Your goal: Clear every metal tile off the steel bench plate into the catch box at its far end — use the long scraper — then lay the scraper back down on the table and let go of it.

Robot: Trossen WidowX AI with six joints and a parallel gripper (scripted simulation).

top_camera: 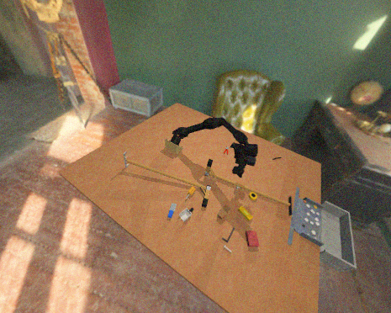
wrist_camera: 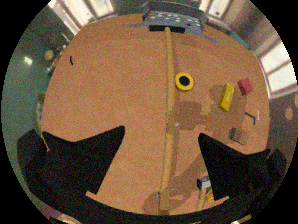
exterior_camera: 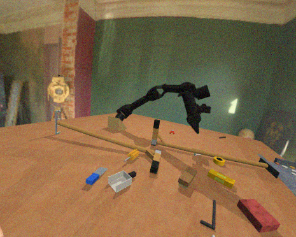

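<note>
The long scraper's wooden handle (top_camera: 256, 191) (exterior_camera: 187, 149) (wrist_camera: 170, 75) lies along the table, its black blade (top_camera: 290, 206) (exterior_camera: 271, 168) (wrist_camera: 167, 28) beside the near end of the steel bench plate (top_camera: 298, 223). Several pale metal tiles (top_camera: 313, 232) lie spread on the plate. The grey catch box (top_camera: 346, 237) adjoins the plate's far end; whether tiles are inside is too small to tell. My gripper (top_camera: 239, 173) (exterior_camera: 198, 131) (wrist_camera: 162, 133) is open and empty, raised above the table. In the wrist view the handle runs through the gap between its fingers, below them.
Another pole (top_camera: 163, 172) (exterior_camera: 98, 135) with a metal head lies to the left in the top view. Near the handle are a yellow tape roll (top_camera: 253, 196) (exterior_camera: 219, 160) (wrist_camera: 184, 81), a yellow block (top_camera: 245, 213) (exterior_camera: 221, 178) (wrist_camera: 226, 97) and a brown block (exterior_camera: 187, 177). A red block (top_camera: 252, 238) (exterior_camera: 258, 215) lies farther off.
</note>
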